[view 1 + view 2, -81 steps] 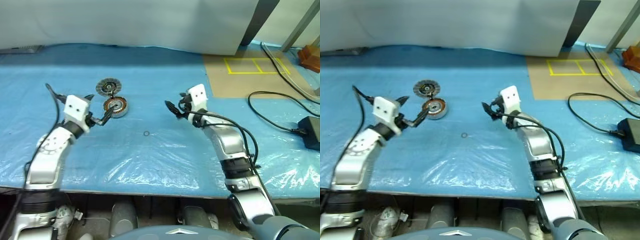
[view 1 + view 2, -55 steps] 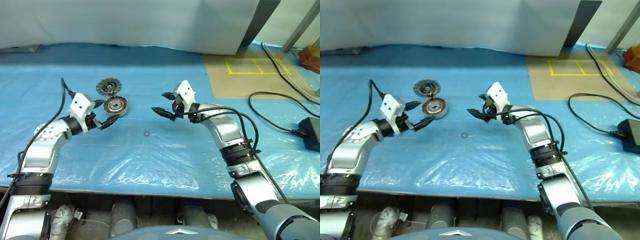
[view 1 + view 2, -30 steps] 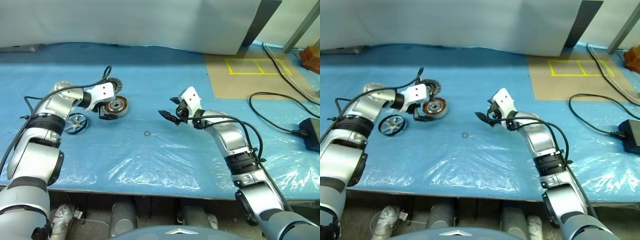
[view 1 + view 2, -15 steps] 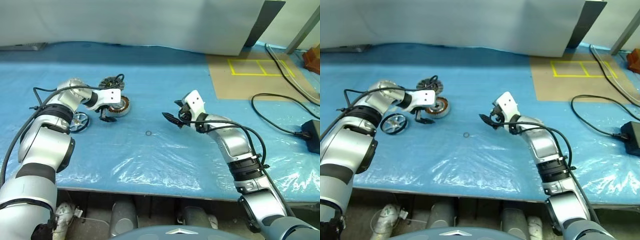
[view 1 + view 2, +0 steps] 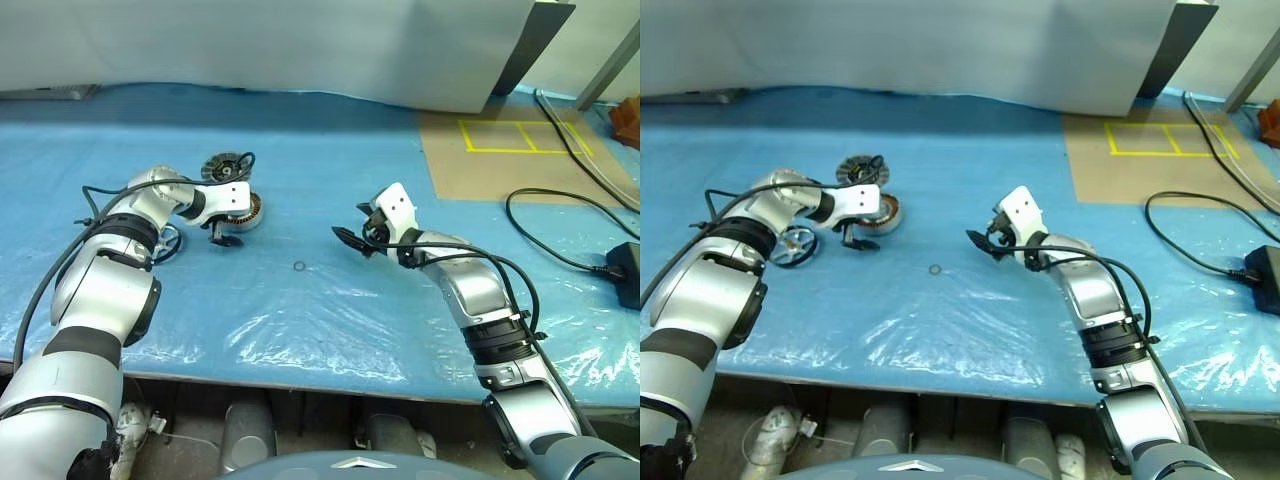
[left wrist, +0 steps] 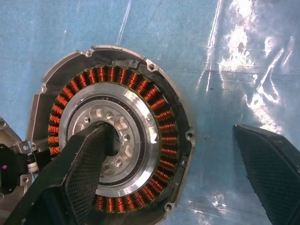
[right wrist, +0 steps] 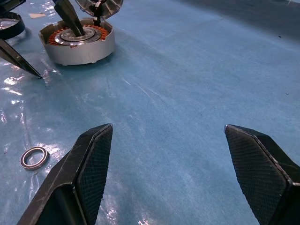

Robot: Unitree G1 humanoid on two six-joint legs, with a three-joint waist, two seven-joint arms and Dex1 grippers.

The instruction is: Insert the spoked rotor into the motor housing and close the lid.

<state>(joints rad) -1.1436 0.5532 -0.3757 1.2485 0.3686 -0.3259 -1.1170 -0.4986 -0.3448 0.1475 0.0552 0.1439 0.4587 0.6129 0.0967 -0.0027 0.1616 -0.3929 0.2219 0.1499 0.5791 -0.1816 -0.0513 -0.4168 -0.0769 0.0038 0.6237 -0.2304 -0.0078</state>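
— Housing first: where does it sit?

— Motor housing [image 5: 245,209] rests on the blue desk [image 5: 320,300], copper windings up, with the lid just behind it and the spoked rotor on its left.

— What has changed since a second ago?

— Left claw [image 5: 226,229] has dropped lower over the housing, spread wide, one finger [image 6: 89,164] above the hub, gripping nothing.

— And the right claw [image 5: 352,237]?

— Also spread, empty, hovering well apart, near a small ring [image 5: 299,266].

A workshop or test lab: a workbench covered with blue plastic sheeting [image 5: 300,330], a brown board [image 5: 500,160] marked with yellow tape [image 5: 505,135], loose black cables [image 5: 560,215], and motor parts [image 5: 235,205] laid out.
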